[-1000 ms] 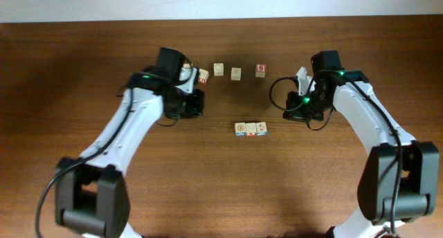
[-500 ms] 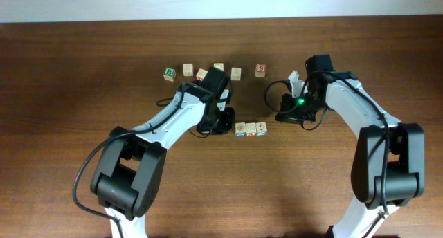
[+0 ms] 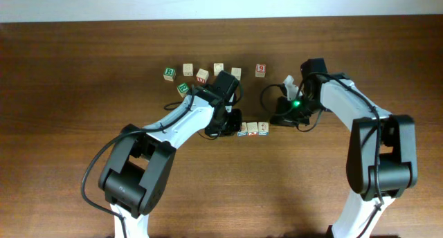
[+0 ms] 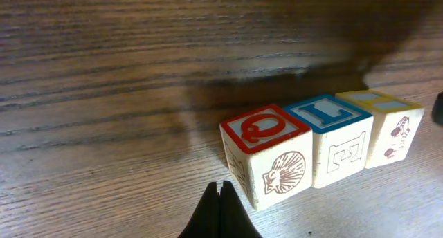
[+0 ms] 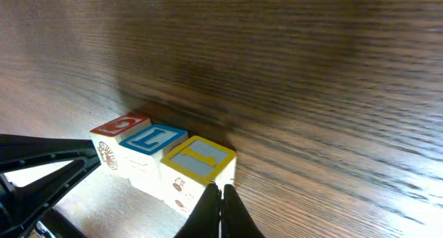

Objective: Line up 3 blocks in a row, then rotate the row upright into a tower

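Three blocks [image 3: 252, 129] sit in a touching row mid-tabletop [image 3: 83, 93]. Left pincer [image 4: 220, 209] and right pincer [image 5: 221, 209] are both pinched closed, empty, one at each end. Push opposite end corners slowly so the row pivots without splitting.

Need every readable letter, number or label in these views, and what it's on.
"Q", red: top of the Q block.
"L", blue: top of the L block.
"E", outlined: side of the L block.
"B", green: green-lettered cube, overhead.
"9", red: red-numbered cube, overhead.
Unreadable: yellow-edged block top; remaining cubes too small.
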